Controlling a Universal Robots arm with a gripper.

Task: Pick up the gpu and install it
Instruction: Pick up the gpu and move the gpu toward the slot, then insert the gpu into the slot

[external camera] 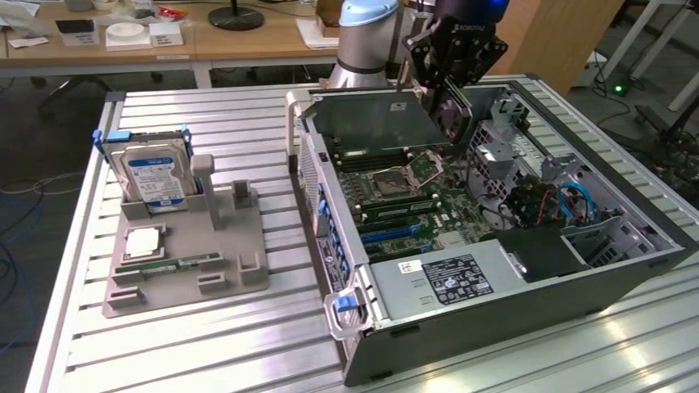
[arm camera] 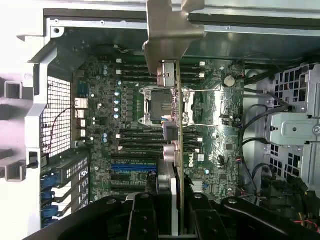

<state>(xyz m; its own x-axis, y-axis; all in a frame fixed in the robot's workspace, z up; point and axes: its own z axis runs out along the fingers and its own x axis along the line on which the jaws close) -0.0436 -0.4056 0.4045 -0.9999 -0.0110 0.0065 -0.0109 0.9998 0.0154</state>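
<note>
Over the open computer case (external camera: 611, 270), which is lying on the half of the surface (external camera: 196, 344) toward the exterior view's right, the claw (external camera: 451, 82) is pinching narrowly on the gpu (external camera: 459, 121) and holding it clear of the motherboard (external camera: 421, 201). The card is hanging on edge below the fingers, near the far end of the case. In the wrist view the gpu (arm camera: 179, 125) is showing as a thin line running across the processor socket (arm camera: 162, 107), with its silvery bracket (arm camera: 170, 30) leading toward the case wall and the claw (arm camera: 172, 220) gripping the other end. The arm is reaching in from the far edge of the surface, with its wrist pointing roughly straight down. The step in hand looks like carrying the card to its slot. To do this well, the card's lower edge should be staying parallel to the blue expansion slots (arm camera: 127, 172), and the bracket should be lining up with the rear openings before any pressing. The descent should be going slowly and squarely, since a tilted card could be jamming or scraping the board. On the grey holder (external camera: 180, 278) near the opposite edge, the hard drive (external camera: 153, 176) is standing untouched.
</note>
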